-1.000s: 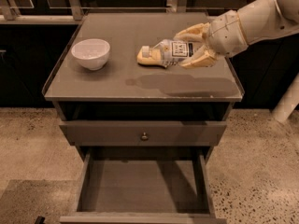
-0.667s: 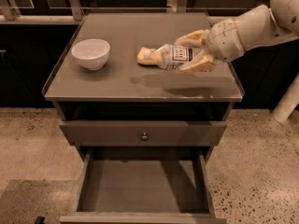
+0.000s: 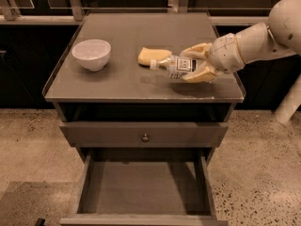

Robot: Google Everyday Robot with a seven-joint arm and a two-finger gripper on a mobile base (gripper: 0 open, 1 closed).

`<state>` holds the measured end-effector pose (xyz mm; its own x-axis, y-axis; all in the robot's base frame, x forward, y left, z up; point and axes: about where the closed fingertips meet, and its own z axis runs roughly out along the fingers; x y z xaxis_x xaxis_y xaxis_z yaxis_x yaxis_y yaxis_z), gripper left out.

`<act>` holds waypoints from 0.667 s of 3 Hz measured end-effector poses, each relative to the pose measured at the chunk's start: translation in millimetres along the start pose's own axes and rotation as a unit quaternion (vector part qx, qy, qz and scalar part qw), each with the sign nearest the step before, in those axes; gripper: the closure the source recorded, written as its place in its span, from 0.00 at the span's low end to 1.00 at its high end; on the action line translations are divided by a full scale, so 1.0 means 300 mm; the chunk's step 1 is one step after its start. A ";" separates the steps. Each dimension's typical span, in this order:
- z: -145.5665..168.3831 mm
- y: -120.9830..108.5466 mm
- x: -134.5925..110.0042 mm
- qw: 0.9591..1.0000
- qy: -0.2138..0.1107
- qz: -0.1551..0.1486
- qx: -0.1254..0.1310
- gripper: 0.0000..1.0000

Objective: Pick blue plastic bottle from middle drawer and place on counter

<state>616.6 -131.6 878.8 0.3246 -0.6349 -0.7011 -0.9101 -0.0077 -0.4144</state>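
The blue plastic bottle is a small clear bottle with a white cap and a dark label. It lies tilted, cap pointing left, just above the right part of the counter. My gripper is shut on the blue plastic bottle, one finger above the label end and one below. The white arm comes in from the right. The middle drawer is pulled out below and holds nothing that shows.
A white bowl stands on the counter's left side. A yellow sponge lies mid-counter, just behind the bottle's cap. A closed drawer front with a small round knob sits above the open drawer. Speckled floor surrounds the cabinet.
The gripper with the bottle has moved slightly right and down toward the counter surface. The bottle's cap now overlaps the sponge's front edge.
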 end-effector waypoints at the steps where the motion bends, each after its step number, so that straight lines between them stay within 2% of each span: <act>1: 0.000 0.000 0.000 1.000 0.000 0.000 0.000 0.81; 2: 0.000 0.000 0.000 1.000 0.000 0.000 0.000 0.58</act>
<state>616.6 -131.6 878.7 0.3246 -0.6349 -0.7011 -0.9101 -0.0078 -0.4143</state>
